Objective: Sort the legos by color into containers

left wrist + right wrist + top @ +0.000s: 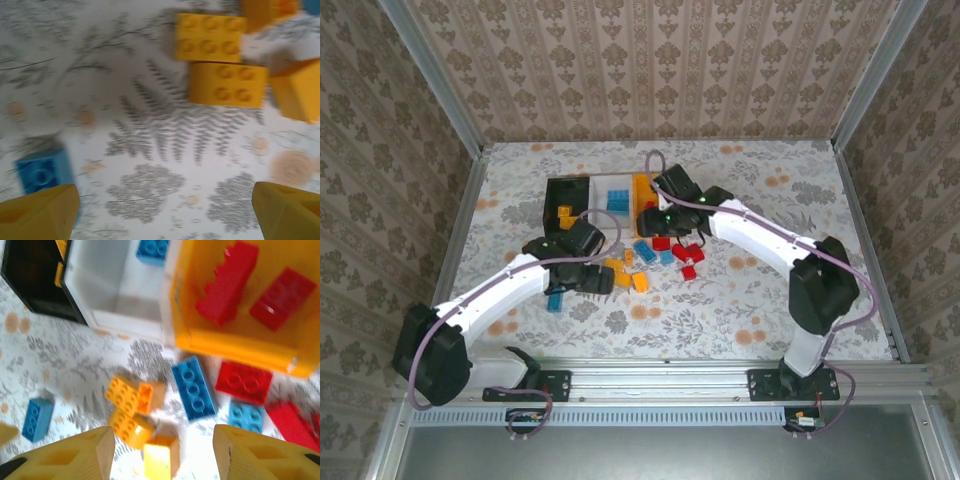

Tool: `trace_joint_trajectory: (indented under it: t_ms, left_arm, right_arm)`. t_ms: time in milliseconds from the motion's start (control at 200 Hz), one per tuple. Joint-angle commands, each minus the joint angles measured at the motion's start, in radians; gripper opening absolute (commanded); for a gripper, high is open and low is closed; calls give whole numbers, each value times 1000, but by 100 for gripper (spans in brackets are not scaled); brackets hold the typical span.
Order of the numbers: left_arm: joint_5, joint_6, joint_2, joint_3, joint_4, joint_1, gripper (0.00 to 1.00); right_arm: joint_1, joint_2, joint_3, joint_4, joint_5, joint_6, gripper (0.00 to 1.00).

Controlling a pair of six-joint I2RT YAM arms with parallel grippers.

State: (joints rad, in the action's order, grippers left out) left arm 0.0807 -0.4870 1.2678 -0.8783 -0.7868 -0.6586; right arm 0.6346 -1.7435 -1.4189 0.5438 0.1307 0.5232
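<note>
Right up front is the left gripper (165, 205): yellow fingers spread wide, nothing between them, hanging over bare tablecloth. A loose blue brick (42, 172) sits just beside its left finger, and a few orange bricks (227, 85) lie farther out.

Moving right, the three bins stand in a row, touching side to side: black bin (35, 280), white bin (100, 285), orange-yellow bin (235, 347). The black one has some orange pieces (562, 212) in it, the white one has a blue piece (152, 250), and the orange-yellow one has two red bricks (227, 282).

So the colour scheme is set, but I'd guess it's less than half done. The mixed pile (192, 387) in front of the bins has orange, blue and red all jumbled together on the table (770, 300), and all of that needs sorting.

Over on the right, the right gripper (162, 440) hovers just in front of the orange-yellow bin. Its fingers are apart and gripping nothing, and an orange one from the pile lies on the cloth underneath.

No brand names, labels or writing I can read anywhere.
</note>
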Motion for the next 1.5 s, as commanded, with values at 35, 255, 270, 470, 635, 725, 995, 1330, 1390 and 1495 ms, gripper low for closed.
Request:
trace_joint_trajectory:
  t_ms: [35, 255, 270, 470, 635, 725, 995, 1330, 1390, 1495]
  left_arm:
    - [75, -24, -64, 58, -117, 75, 93]
    - [76, -49, -22, 93, -121, 188, 93]
    - [83, -50, -22, 93, -121, 191, 93]
    - [1, -43, 21, 145, -33, 254, 86]
    - [-32, -65, 61, 209, 38, 255, 72]
    - [-54, -71, 81, 228, 69, 252, 66]
    - [-65, -48, 79, 224, 96, 254, 35]
    - [-95, 48, -13, -21, -2, 327, 29]
    - [-102, 73, 17, -100, -20, 340, 29]
    - [-106, 111, 102, -243, -44, 341, 29]
  right_arm:
    - [2, 80, 156, -70, 50, 47, 56]
    - [2, 141, 254, -95, 57, 51, 57]
    - [2, 144, 257, -97, 60, 49, 57]
    - [-1, 168, 280, -91, 58, 22, 57]
    - [9, 162, 299, -107, 90, 18, 58]
    - [33, 111, 272, -75, 105, -4, 60]
    - [140, -62, 136, 43, 21, -74, 66]
    - [183, -227, 20, 103, -39, -75, 62]
    - [182, -244, 16, 106, -49, -70, 59]
    - [182, -258, 23, 98, -70, -59, 49]
